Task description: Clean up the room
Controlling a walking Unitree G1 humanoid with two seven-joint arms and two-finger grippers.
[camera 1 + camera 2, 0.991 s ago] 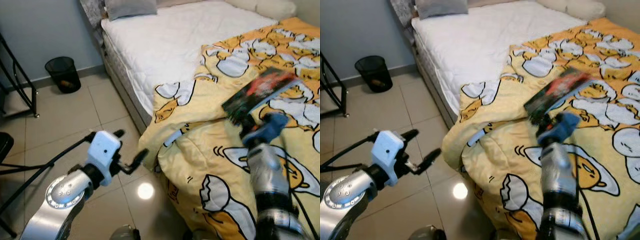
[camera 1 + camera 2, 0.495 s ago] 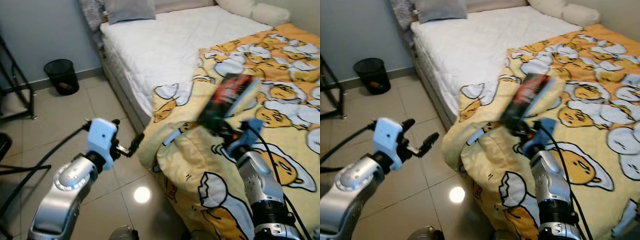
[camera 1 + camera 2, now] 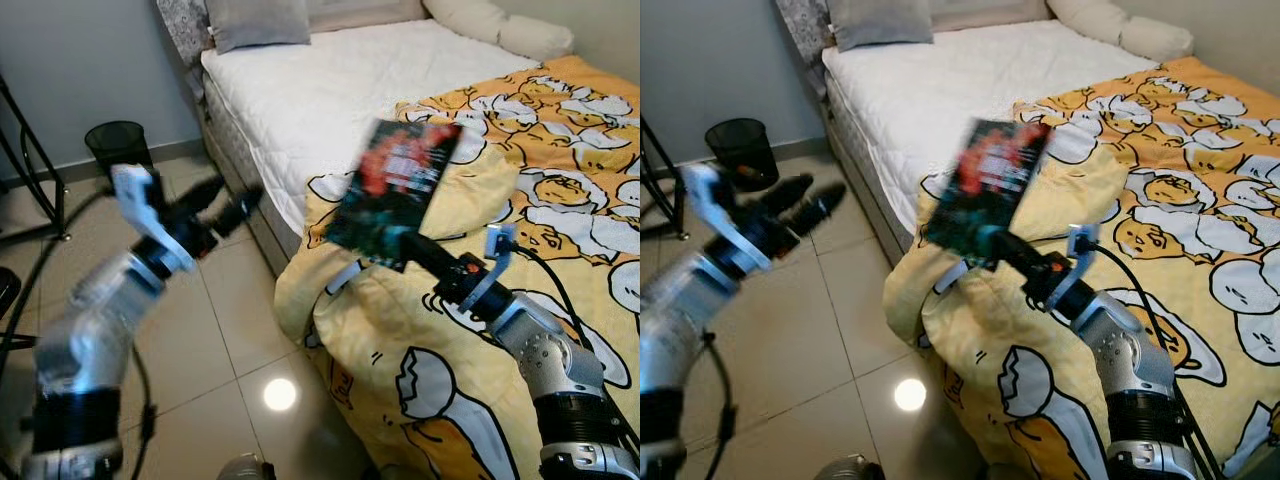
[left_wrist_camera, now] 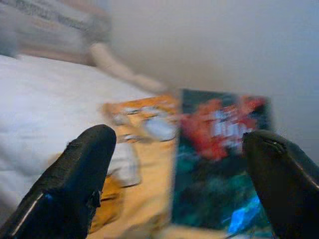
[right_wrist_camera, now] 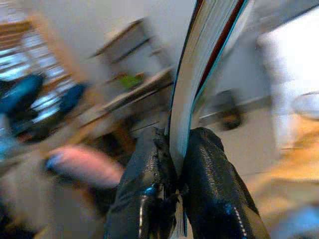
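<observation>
Holding a book [image 3: 397,190] upright by its lower edge, the right gripper [image 3: 418,252] has its two black fingers [image 5: 149,196] pressed tight on either side of the pages, as the right wrist view shows. The book stands above the fingers, cover turned toward the head camera, and tilts a little to one side. Directly below the gripper lies the bunched yellow blanket [image 3: 500,330] that spills off the side of the bed [image 3: 330,80].

Off to the robot's left, apart from the book, the left gripper [image 3: 228,205] is raised over the tiled floor [image 3: 210,330] with its fingers spread wide and nothing between them. Its wrist view looks straight at the book's cover, so it seems aimed to take or steady it.

Beyond the left gripper, a small black bin [image 3: 118,150] stands against the wall.

The grip is the weak point: only a narrow strip of the book's edge is pinched, and most of its weight stands above the fingers. A quick swing of the arm could lever it loose or let it fan open and drop onto the blanket or floor. A handover could also go wrong if the left fingers close on the cover alone.
</observation>
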